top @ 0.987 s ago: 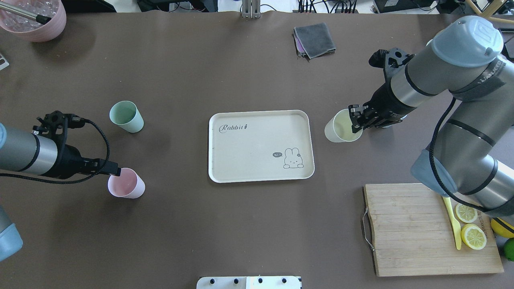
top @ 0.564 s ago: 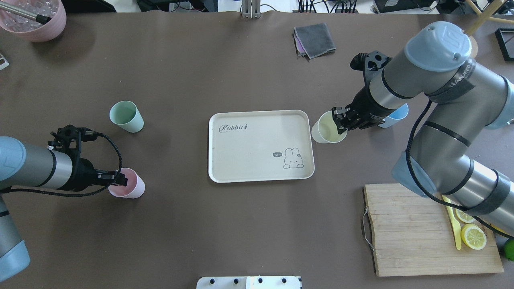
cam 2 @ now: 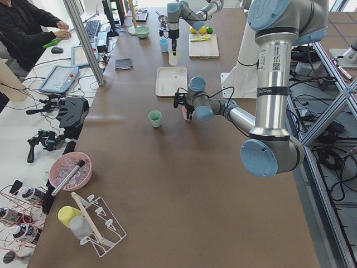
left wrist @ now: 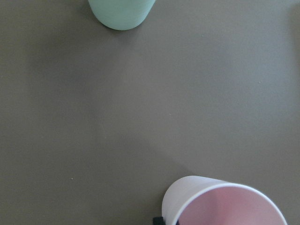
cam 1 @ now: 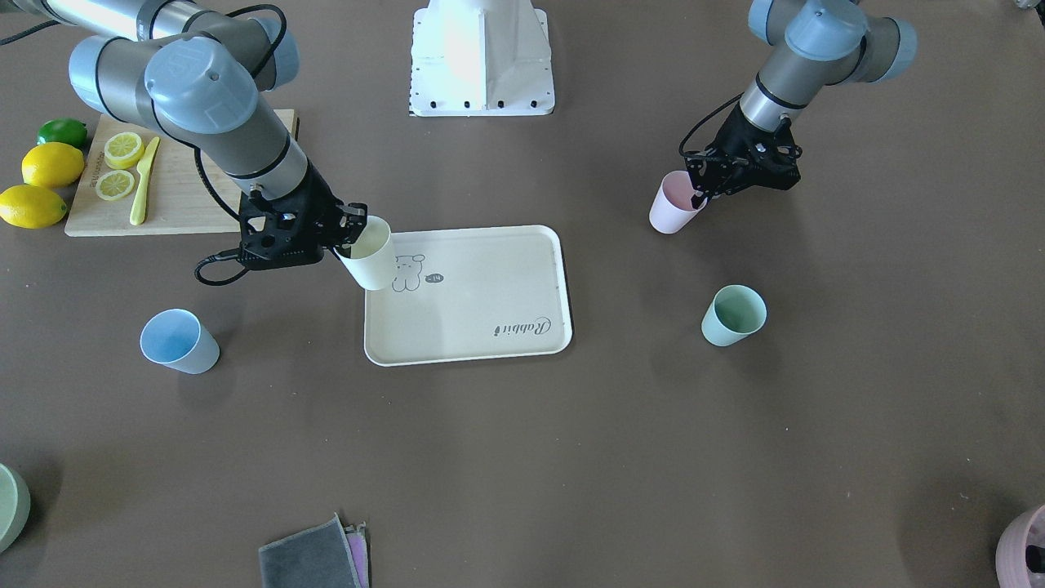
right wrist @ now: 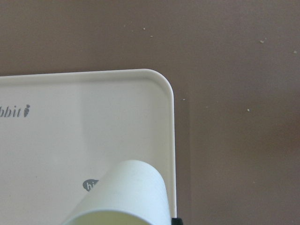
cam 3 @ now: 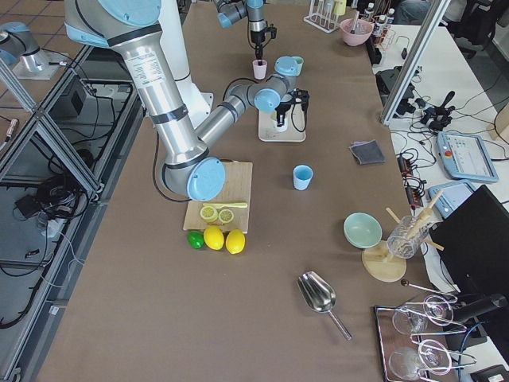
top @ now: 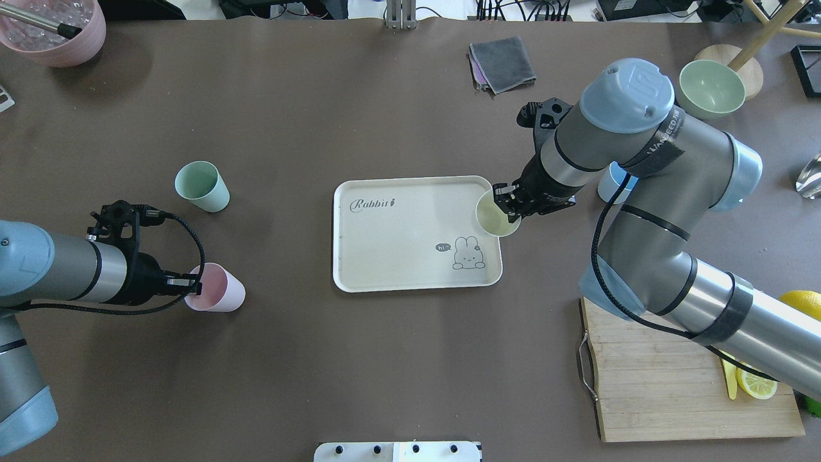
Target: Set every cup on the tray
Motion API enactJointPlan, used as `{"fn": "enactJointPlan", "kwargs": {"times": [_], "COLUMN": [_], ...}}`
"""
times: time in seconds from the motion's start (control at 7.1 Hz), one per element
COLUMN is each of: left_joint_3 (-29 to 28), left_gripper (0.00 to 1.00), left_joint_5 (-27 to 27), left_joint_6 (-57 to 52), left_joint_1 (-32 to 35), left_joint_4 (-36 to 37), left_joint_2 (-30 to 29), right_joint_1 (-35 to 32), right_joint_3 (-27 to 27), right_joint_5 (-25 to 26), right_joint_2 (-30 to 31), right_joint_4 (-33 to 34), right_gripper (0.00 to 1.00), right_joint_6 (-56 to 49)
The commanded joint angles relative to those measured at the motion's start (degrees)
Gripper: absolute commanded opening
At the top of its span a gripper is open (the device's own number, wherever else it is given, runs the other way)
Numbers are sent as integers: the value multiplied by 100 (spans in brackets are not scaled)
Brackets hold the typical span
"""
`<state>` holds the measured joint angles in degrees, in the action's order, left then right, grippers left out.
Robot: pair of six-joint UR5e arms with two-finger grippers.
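Observation:
My right gripper (top: 507,204) is shut on the rim of the yellow cup (top: 495,217) and holds it tilted above the right edge of the cream rabbit tray (top: 397,256); the cup also shows in the right wrist view (right wrist: 122,197). My left gripper (top: 195,287) is shut on the rim of the pink cup (top: 221,296), left of the tray, and the cup leans. The mint green cup (top: 202,186) stands upright farther back on the left. The light blue cup (cam 1: 178,340) stands to the right of the tray, partly hidden by my right arm in the overhead view.
A wooden cutting board (top: 654,372) with lemon slices and a yellow knife lies at the near right. A grey cloth (top: 502,63) lies at the back. A pale green bowl (top: 705,88) is at the back right, a mauve container (top: 54,32) at the back left.
My right gripper carried the yellow cup leftward to above the tray's right edge. My left gripper closed in on the pink cup's rim and shifted the cup slightly right.

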<state>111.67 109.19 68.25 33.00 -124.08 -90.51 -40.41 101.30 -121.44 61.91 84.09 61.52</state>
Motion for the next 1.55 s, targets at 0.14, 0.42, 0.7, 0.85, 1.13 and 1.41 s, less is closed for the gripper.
{"fn": "enactJointPlan", "kwargs": {"times": [0.14, 0.42, 0.7, 0.85, 1.13, 1.41], "left_joint_3": [-58, -267, -566, -724, -927, -1173], "left_gripper": [0, 0, 0, 0, 0, 0], "left_joint_5": [199, 190, 155, -193, -626, -1195], "left_joint_6": [187, 705, 1101, 1320, 1601, 1700], "left_joint_1": [269, 207, 138, -107, -547, -908], "left_joint_4": [1835, 2186, 2186, 2186, 2177, 2169], "left_joint_2": [-1848, -2557, -2935, -3137, -3332, -3438], "right_joint_1": [332, 359, 333, 89, -814, -1431], "right_joint_3": [-241, -819, -884, -805, -708, -795], "right_joint_5": [252, 243, 243, 139, -850, -1022], "right_joint_2": [-161, -599, -654, -654, -619, -410], "right_joint_4": [-24, -24, -32, -24, 38, 64], "right_gripper": [0, 11, 99, 100, 100, 100], "right_joint_6": [9, 18, 131, 375, 238, -558]}}
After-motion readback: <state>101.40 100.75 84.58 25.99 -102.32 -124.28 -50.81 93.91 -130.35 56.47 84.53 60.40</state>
